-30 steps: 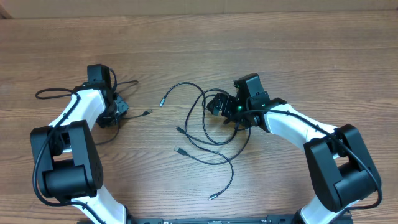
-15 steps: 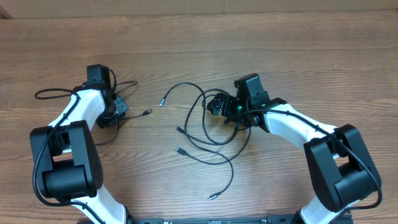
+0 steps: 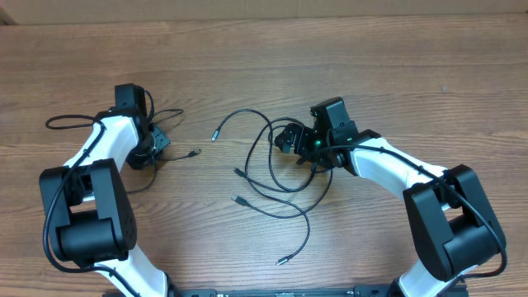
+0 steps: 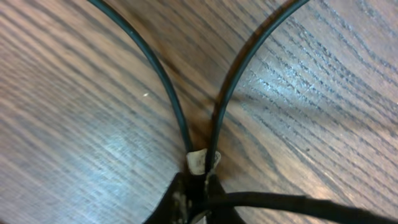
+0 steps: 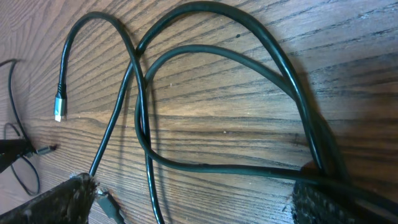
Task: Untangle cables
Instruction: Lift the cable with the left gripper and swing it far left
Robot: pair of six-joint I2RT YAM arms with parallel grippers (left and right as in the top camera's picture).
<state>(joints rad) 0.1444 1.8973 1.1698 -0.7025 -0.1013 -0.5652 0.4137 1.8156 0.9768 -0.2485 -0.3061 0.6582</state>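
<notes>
A tangle of thin black cables (image 3: 272, 177) lies at the table's middle, with plug ends spread to the left and front. A separate thin cable (image 3: 82, 120) loops at the left, its plug (image 3: 196, 152) lying to the right of my left gripper. My left gripper (image 3: 153, 145) is shut on this cable; in the left wrist view two strands (image 4: 163, 81) fan out from the closed jaws (image 4: 199, 182). My right gripper (image 3: 289, 138) is open over the tangle's right side. In the right wrist view the cable loops (image 5: 211, 165) run between its spread fingers (image 5: 199, 199), with a silvery-tipped plug (image 5: 59, 104) at the left.
The wooden table (image 3: 264, 58) stretches bare behind both arms. Both arm bases stand at the front edge, left (image 3: 87, 223) and right (image 3: 454, 227). A loose plug end (image 3: 282, 261) lies near the front middle.
The left cable has shifted slightly, its plug end a touch nearer the front. The right arm and the tangle have not moved.
</notes>
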